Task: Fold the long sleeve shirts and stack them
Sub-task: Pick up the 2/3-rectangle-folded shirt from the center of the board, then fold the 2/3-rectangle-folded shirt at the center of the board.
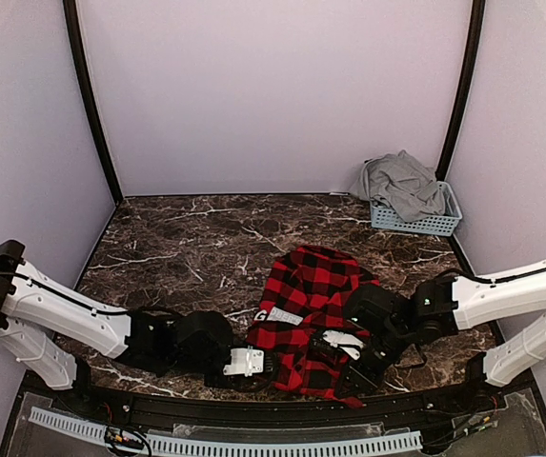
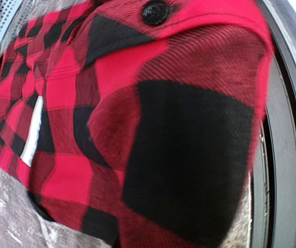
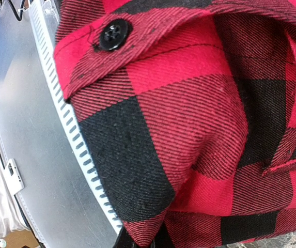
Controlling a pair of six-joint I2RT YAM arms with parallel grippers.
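**Checked shirt bunched at the near edge, spreading not yet done**

The red-and-black buffalo-check flannel shirt [image 1: 311,305] lies crumpled on the dark marbled table [image 1: 187,248], close to the near edge and between the two arms. The left gripper [image 1: 251,363] sits low at the shirt's left hem. Cloth fills its wrist view and hides the fingers, so I cannot tell whether it is wide, narrow or gripping. The right gripper [image 1: 344,341] is closed tight among the folds on the right side; it probably pinches fabric, though no view shows the pinch. A black button [image 3: 112,33] on a cuff hangs close to its camera. The plain light grey shirt [image 1: 401,181] lies heaped in the pale blue slatted plastic basket [image 1: 439,225] at the far right corner. The step in hand looks like spreading the first garment flat. The next move calls for both grips to be secure, then a lift and a draw apart so the cloth settles smooth, further from the edge
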